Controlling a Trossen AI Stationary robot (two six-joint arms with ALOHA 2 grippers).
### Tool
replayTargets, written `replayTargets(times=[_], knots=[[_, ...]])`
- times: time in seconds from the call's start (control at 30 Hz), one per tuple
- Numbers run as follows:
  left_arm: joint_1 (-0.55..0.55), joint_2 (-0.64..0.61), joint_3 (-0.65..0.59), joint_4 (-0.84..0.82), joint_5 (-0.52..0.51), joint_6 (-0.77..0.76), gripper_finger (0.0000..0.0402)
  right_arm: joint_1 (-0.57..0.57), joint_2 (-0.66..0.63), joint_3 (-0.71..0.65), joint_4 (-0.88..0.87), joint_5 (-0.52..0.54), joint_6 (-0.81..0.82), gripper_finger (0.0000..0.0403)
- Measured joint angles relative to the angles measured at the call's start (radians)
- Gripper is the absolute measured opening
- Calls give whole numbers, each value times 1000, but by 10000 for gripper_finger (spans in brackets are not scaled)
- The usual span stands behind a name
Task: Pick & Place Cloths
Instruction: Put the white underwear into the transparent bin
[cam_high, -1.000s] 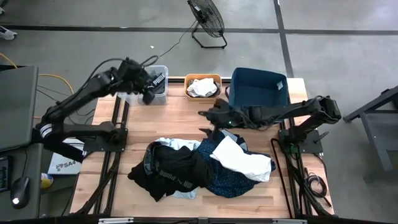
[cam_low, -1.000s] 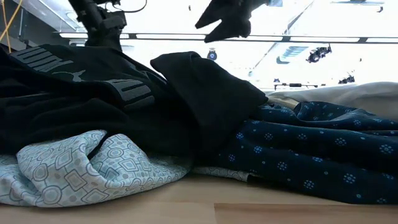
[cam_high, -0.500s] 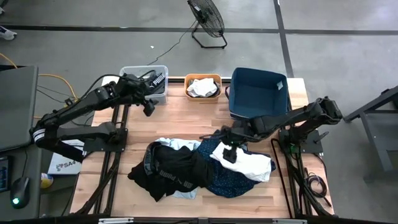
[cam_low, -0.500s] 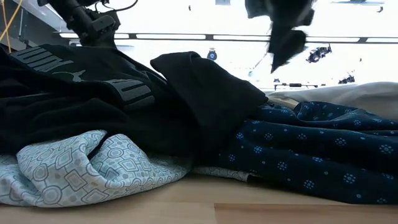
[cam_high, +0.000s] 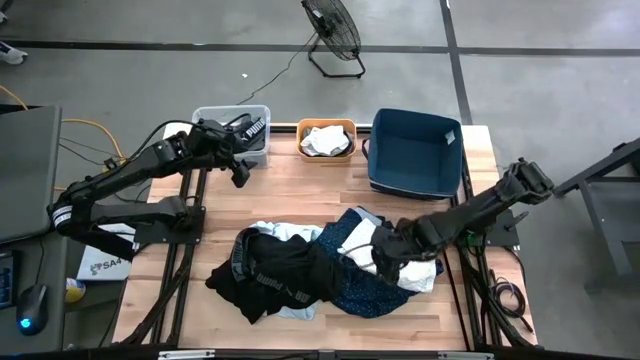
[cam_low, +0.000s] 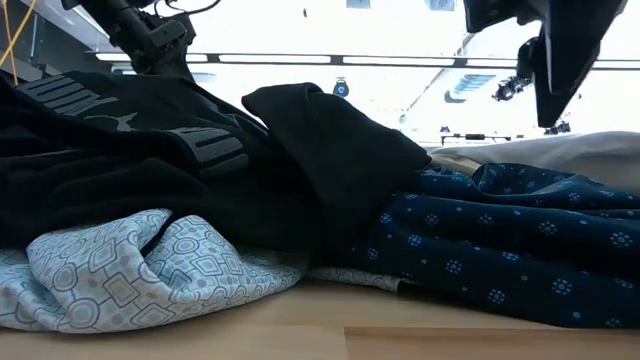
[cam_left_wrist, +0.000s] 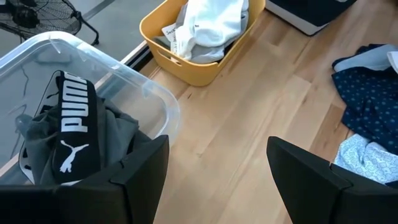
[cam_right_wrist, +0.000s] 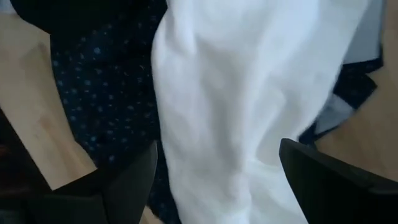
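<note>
Cloths (cam_high: 320, 265) lie heaped on the near half of the desk (cam_high: 300, 190); a light-blue patterned one (cam_low: 150, 265) sits at the front edge under a black one with white lettering (cam_high: 275, 272), and a navy dotted one (cam_low: 510, 250) spreads to the right with a white one (cam_high: 405, 262) on top; the right hand (cam_high: 385, 258) hangs over that white cloth, its fingers (cam_right_wrist: 326, 186) spread wide on either side of the fabric and closed on nothing; in the right wrist view the white cloth fills the space between them, with navy dots alongside. Farther back, the left hand (cam_high: 238, 165) hovers above bare wood just beside a clear bin (cam_high: 235, 135), its fingers (cam_left_wrist: 140, 171) also well apart and empty; that bin holds a grey cloth (cam_left_wrist: 37, 134) with a black lettered band; next along the far edge stands an orange bin (cam_high: 326, 140) with white cloths (cam_high: 322, 140) in it, then a dark blue bin (cam_high: 415, 150); beyond the desk a fan (cam_high: 335, 35) stands on the floor.
</note>
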Motion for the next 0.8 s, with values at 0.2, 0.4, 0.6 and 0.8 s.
replayTargets(times=[0.2,0.4,0.6,0.8], knots=[[0,0,0,-2,0,0,267,65,1,-145,219,22,91,330],[0,0,0,-2,0,0,267,88,1,-234,260,61,190,330],[0,0,0,-2,-1,-5,267,89,1,-267,257,128,121,323],[0,0,0,-3,-1,-8,267,65,1,-267,256,128,68,235]])
